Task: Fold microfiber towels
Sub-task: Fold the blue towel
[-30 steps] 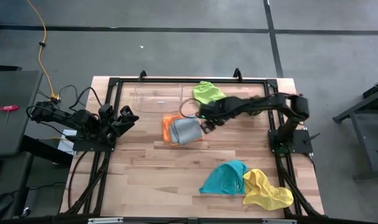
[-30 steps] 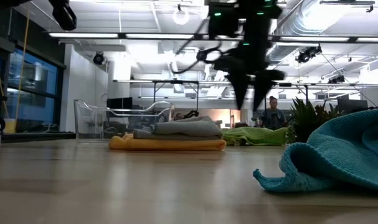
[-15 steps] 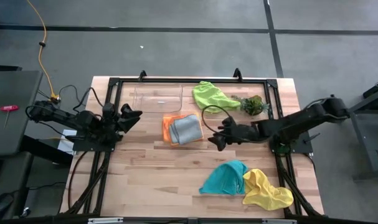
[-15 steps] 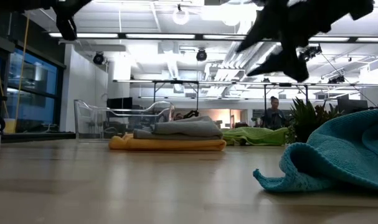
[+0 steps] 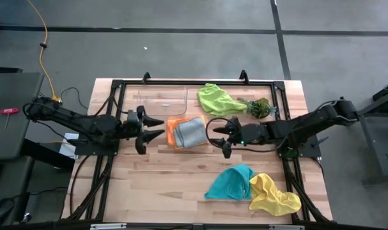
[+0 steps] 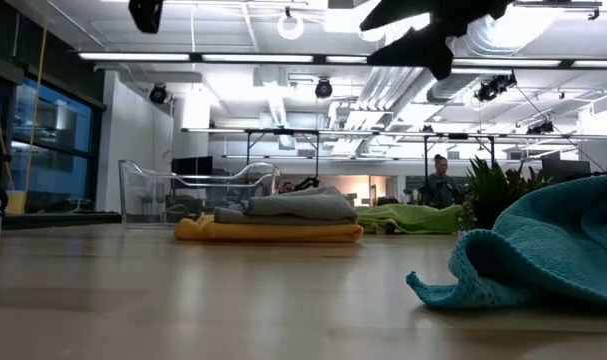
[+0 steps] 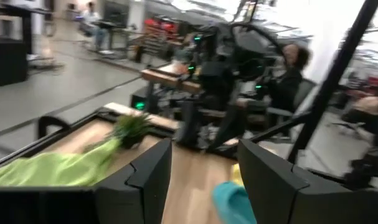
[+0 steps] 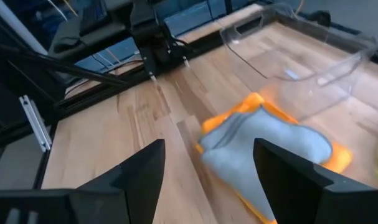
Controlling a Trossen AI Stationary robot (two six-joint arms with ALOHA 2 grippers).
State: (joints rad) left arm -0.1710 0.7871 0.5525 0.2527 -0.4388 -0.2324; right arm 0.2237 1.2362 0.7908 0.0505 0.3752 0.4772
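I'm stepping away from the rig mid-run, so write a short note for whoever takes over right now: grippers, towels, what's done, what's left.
Left gripper: open, empty, above the table just left of the folded stack.
Right gripper: open, empty, just right of the stack.
Done: grey towel folded and lying on the folded orange towel, mid-table beside the clear tray.
Left: green towel lies loose at the far edge, next to the plant sprig; teal towel and yellow towel lie crumpled, touching, at the near right. All three need folding.
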